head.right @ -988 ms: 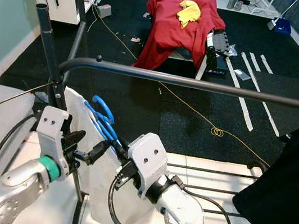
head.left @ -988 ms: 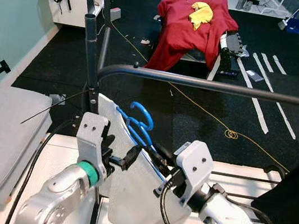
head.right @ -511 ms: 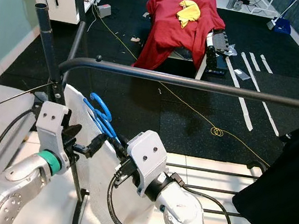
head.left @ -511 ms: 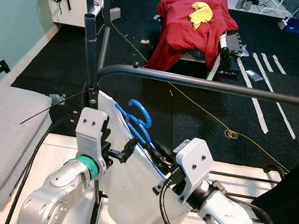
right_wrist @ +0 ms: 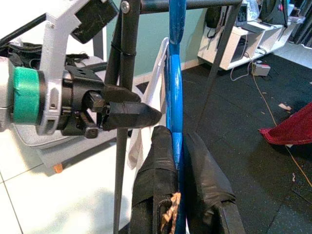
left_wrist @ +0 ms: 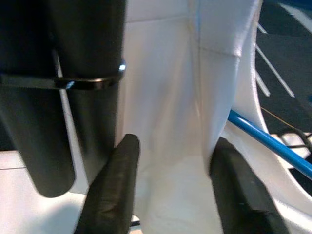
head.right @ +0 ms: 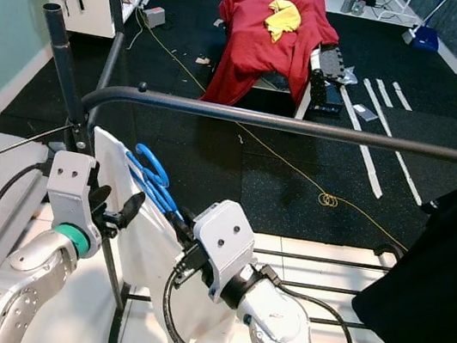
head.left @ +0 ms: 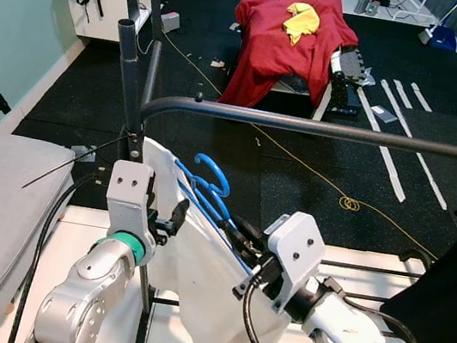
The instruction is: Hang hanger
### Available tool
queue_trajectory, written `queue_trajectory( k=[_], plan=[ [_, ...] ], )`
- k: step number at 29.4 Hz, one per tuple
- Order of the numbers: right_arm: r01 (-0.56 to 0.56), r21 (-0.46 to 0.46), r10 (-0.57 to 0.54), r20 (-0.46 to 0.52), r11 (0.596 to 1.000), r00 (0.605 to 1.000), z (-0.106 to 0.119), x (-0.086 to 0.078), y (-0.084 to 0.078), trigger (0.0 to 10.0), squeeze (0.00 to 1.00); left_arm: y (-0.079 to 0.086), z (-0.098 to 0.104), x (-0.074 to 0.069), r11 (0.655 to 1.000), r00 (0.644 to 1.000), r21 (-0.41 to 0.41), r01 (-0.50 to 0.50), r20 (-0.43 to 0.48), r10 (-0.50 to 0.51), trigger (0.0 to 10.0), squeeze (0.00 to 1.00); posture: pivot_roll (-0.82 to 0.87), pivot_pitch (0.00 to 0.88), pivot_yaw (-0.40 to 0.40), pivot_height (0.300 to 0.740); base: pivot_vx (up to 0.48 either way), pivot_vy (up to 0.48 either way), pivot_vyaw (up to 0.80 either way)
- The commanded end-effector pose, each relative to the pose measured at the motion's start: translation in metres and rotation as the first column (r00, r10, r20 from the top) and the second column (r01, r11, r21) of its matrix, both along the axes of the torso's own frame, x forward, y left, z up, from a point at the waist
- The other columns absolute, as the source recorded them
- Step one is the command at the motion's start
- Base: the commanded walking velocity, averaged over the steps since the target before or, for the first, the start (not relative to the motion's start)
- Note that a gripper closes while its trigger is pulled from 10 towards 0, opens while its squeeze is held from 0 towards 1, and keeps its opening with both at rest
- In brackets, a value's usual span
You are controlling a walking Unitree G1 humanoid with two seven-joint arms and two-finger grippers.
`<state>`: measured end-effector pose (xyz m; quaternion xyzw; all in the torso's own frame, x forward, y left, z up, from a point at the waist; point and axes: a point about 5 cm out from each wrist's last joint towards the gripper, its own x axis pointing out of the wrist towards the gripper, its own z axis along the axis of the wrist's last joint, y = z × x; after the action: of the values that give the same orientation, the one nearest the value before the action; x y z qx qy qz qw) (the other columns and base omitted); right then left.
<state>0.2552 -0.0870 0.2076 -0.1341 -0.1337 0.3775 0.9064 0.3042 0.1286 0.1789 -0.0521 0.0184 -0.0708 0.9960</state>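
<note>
While the right gripper (right_wrist: 176, 146) clamps its two black fingers on the blue hanger (head.left: 208, 187), a white garment (head.left: 197, 262) drapes from that hanger, just below the dark rack rail (head.left: 322, 129). The hanger looks light and stiff, probably slick plastic; the cloth is soft and will likely swing. Holding the neck below the hook seems the best grip. Its hook points toward eleven o'clock, up at the rail, and its long axis runs from ten to four. The left gripper (left_wrist: 170, 180) hovers with fingers spread around the cloth, not pinching it.
</note>
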Motion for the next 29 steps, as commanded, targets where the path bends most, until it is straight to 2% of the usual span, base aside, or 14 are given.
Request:
queue_trajectory(
  k=[1,7,8,10,12,13,14,16,17,18,24,25,27,29],
  plan=[
    [-0.033,0.023,0.032,0.029,0.999,0.999,0.006,-0.006,0.003,10.0,0.00,0.008,-0.003,0.001,0.998,0.998,0.015,-0.055,-0.008,0.055,0.0,0.00,-0.19,0.162,0.065,0.740,0.000,0.000,0.00],
    [-0.071,-0.008,0.071,-0.014,0.997,0.997,-0.001,-0.015,0.001,10.0,0.00,0.013,0.000,0.000,0.991,0.995,0.093,-0.097,0.044,0.094,0.0,0.00,-0.18,0.168,0.060,0.740,0.000,0.000,0.00],
    [-0.058,-0.105,0.048,-0.096,0.993,0.994,-0.022,-0.023,-0.014,10.0,0.00,0.020,0.005,-0.004,0.984,0.991,0.136,-0.118,0.080,0.108,0.0,0.00,-0.18,0.171,0.055,0.740,0.000,0.000,0.00],
    [-0.058,-0.105,0.048,-0.096,0.993,0.994,-0.022,-0.023,-0.014,10.0,0.00,0.020,0.005,-0.004,0.984,0.991,0.136,-0.118,0.080,0.108,0.0,0.00,-0.18,0.171,0.055,0.740,0.000,0.000,0.00],
    [-0.024,-0.218,-0.013,-0.166,0.976,0.986,-0.044,-0.030,-0.033,10.0,0.00,0.025,0.008,-0.008,0.979,0.988,0.156,-0.129,0.099,0.115,0.0,0.00,-0.18,0.173,0.053,0.740,0.000,0.000,0.00],
    [-0.024,-0.218,-0.013,-0.166,0.976,0.986,-0.044,-0.030,-0.033,10.0,0.00,0.025,0.008,-0.008,0.979,0.988,0.156,-0.129,0.099,0.115,0.0,0.00,-0.18,0.173,0.053,0.740,0.000,0.000,0.00],
    [0.002,-0.252,-0.053,-0.195,0.968,0.979,-0.052,-0.037,-0.044,10.0,0.00,0.029,0.008,-0.011,0.976,0.989,0.176,-0.125,0.103,0.108,0.1,0.00,-0.18,0.177,0.048,0.740,0.000,0.000,0.00],
    [0.002,-0.252,-0.053,-0.195,0.968,0.979,-0.052,-0.037,-0.044,10.0,0.00,0.029,0.008,-0.011,0.976,0.989,0.176,-0.125,0.103,0.108,0.1,0.00,-0.18,0.177,0.048,0.740,0.000,0.000,0.00],
    [0.019,-0.270,-0.079,-0.215,0.963,0.973,-0.055,-0.042,-0.052,10.0,0.00,0.031,0.007,-0.014,0.975,0.990,0.191,-0.115,0.103,0.096,1.7,0.00,-0.19,0.179,0.049,0.740,0.000,0.000,0.00],
    [0.030,-0.269,-0.092,-0.223,0.963,0.971,-0.055,-0.047,-0.058,10.0,0.00,0.032,0.005,-0.017,0.970,0.992,0.221,-0.098,0.101,0.077,5.5,0.00,-0.19,0.182,0.053,0.740,0.000,0.000,0.00],
    [0.012,-0.243,-0.066,-0.218,0.970,0.974,-0.047,-0.054,-0.057,10.0,0.00,0.032,0.000,-0.018,0.963,0.994,0.261,-0.072,0.096,0.049,5.8,0.00,-0.20,0.181,0.065,0.740,0.000,0.000,0.00],
    [-0.020,-0.230,-0.031,-0.215,0.973,0.976,-0.043,-0.058,-0.053,10.0,0.00,0.029,-0.002,-0.017,0.958,0.995,0.279,-0.063,0.097,0.037,9.6,0.00,-0.21,0.178,0.069,0.740,0.000,0.000,0.00],
    [-0.134,-0.242,0.074,-0.242,0.961,0.967,-0.039,-0.069,-0.046,10.0,0.00,0.020,0.001,-0.014,0.957,0.993,0.289,-0.023,0.114,-0.011,10.0,0.00,-0.22,0.175,0.080,0.740,0.000,0.000,0.00],
    [-0.134,-0.242,0.074,-0.242,0.961,0.967,-0.039,-0.069,-0.046,10.0,0.00,0.020,0.001,-0.014,0.957,0.993,0.289,-0.023,0.114,-0.011,10.0,0.00,-0.22,0.175,0.080,0.740,0.000,0.000,0.00]
  ],
)
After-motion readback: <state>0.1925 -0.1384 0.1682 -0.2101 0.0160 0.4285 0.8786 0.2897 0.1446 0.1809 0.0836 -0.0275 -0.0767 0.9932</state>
